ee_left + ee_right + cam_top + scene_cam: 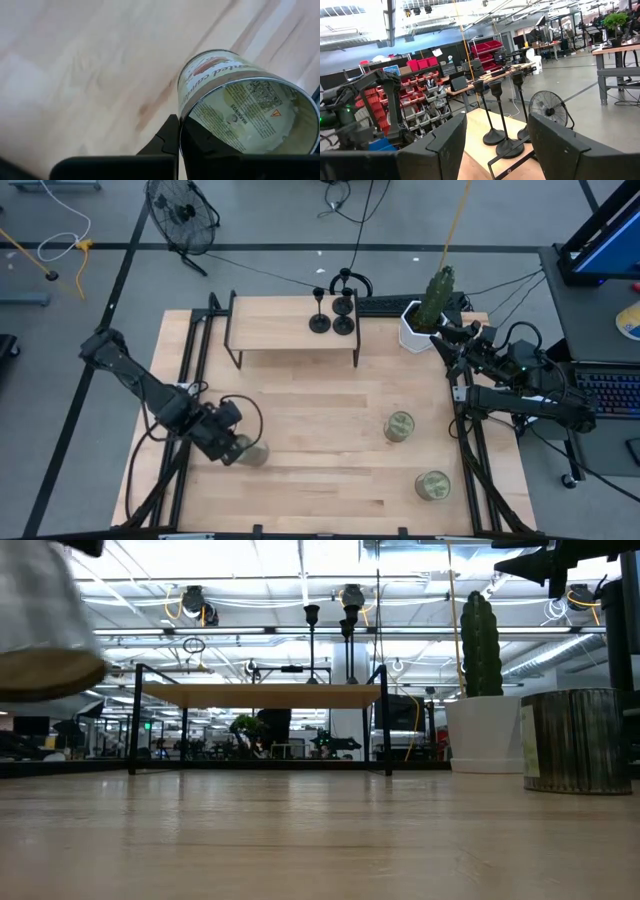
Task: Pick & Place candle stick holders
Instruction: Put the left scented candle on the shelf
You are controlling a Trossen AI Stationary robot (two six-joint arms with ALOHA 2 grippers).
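All three candle stick holders point(333, 311) stand untouched on the shelf point(290, 338); left pincer point(238, 448) apparently grips a tin point(252, 452), right pincer point(497, 137) is half open.

You can't see the left gripper's point(238, 448) fingertips from above; the tilted metal candle tin point(252, 452) covers them. In the low view that tin point(45, 615) is a blur, cut off by the pic's edge. In the right wrist view the three matte-black candlestick holders point(499, 120) overlap, and one base is probably behind the right gripper's point(497, 145) finger.
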